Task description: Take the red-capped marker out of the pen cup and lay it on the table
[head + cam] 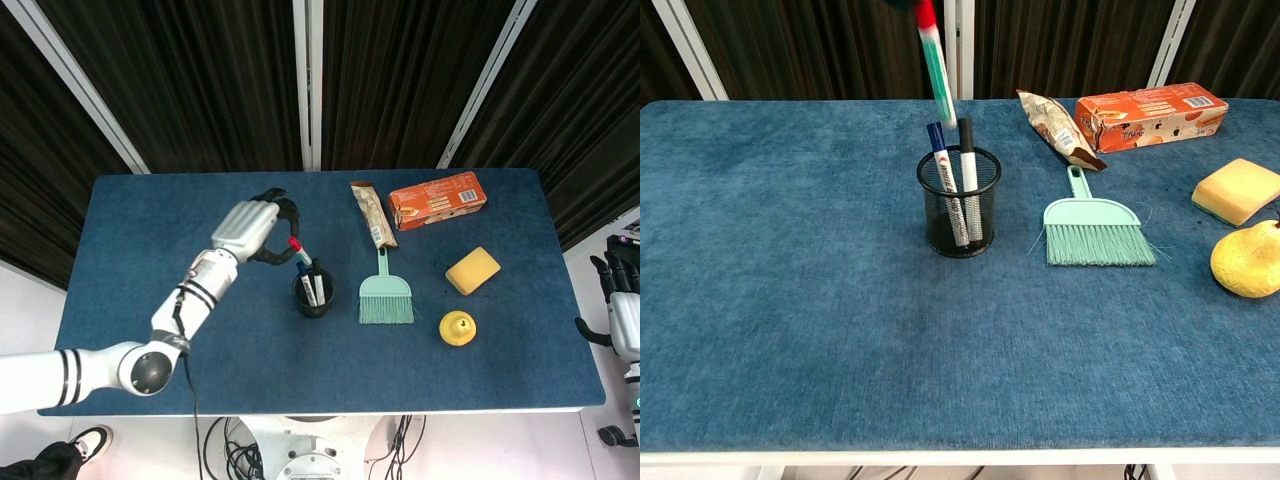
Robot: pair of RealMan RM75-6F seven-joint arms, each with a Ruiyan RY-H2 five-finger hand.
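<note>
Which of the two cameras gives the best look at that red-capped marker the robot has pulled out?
The chest view: the red-capped marker shows nearly whole, clear above the pen cup, though blurred. In the head view the marker is small, its cap by the left hand's fingers.

Brush (pixel 1095 228), sponge (pixel 1236 189), pear (pixel 1247 259), box (pixel 1150 111), snack packet (pixel 1057 128).

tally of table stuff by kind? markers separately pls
Markers: 3 (red-capped marker held by left hand, blue, black)
Pen cup: 1
Brush: 1
Snack packet: 1
Orange box: 1
Sponge: 1
Yellow pear-shaped thing: 1
Total: 9
</note>
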